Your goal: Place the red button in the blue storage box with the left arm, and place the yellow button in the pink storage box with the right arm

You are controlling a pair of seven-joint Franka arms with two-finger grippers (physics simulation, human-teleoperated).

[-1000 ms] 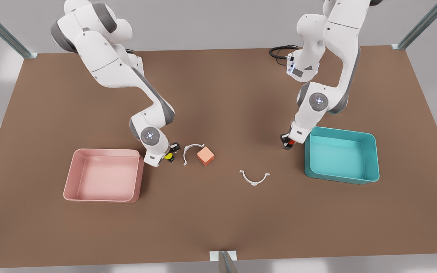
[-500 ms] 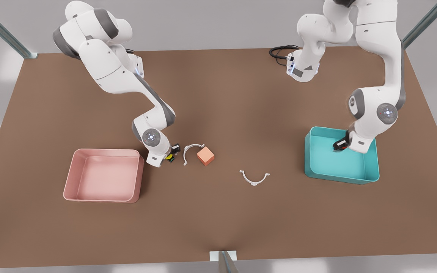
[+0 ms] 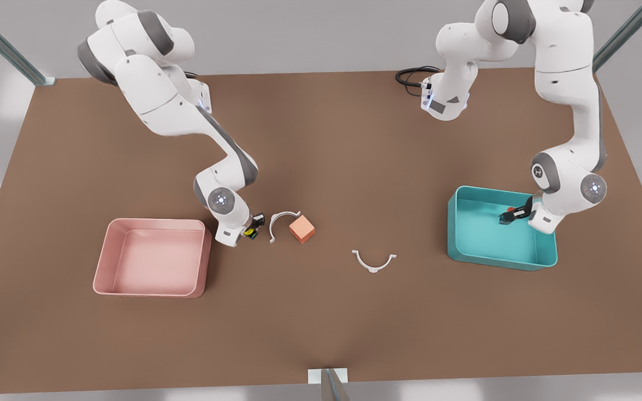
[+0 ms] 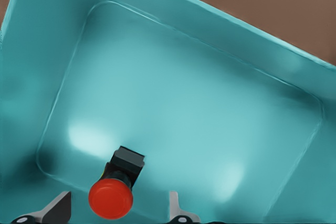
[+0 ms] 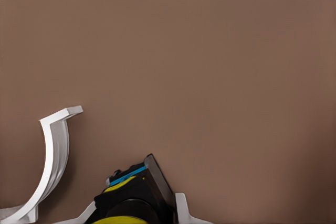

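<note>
In the left wrist view my left gripper (image 4: pixel 118 214) is open over the floor of the blue storage box (image 4: pixel 199 108). The red button (image 4: pixel 111 198) lies tilted between its spread fingers, with gaps on both sides. From the front, that gripper (image 3: pixel 511 216) and the red button (image 3: pixel 512 212) are inside the blue storage box (image 3: pixel 499 260) at the front view's right. My right gripper (image 3: pixel 249 229) stands low by the table, shut on the yellow button (image 3: pixel 248 229), just right of the pink storage box (image 3: pixel 154 291). The yellow button (image 5: pixel 128 205) fills the gap between the fingers (image 5: pixel 182 209).
A white curved clip (image 3: pixel 283 222) and a salmon-orange cube (image 3: pixel 302 229) sit right beside the right gripper; the clip (image 5: pixel 52 156) is close to its fingers. A second white clip (image 3: pixel 374 262) lies mid-table. A black cable (image 3: pixel 410 75) is at the table's back.
The left arm swung from beside the blue box to inside it, then further toward the front view's right. The right arm barely shifted, staying by the yellow button.
</note>
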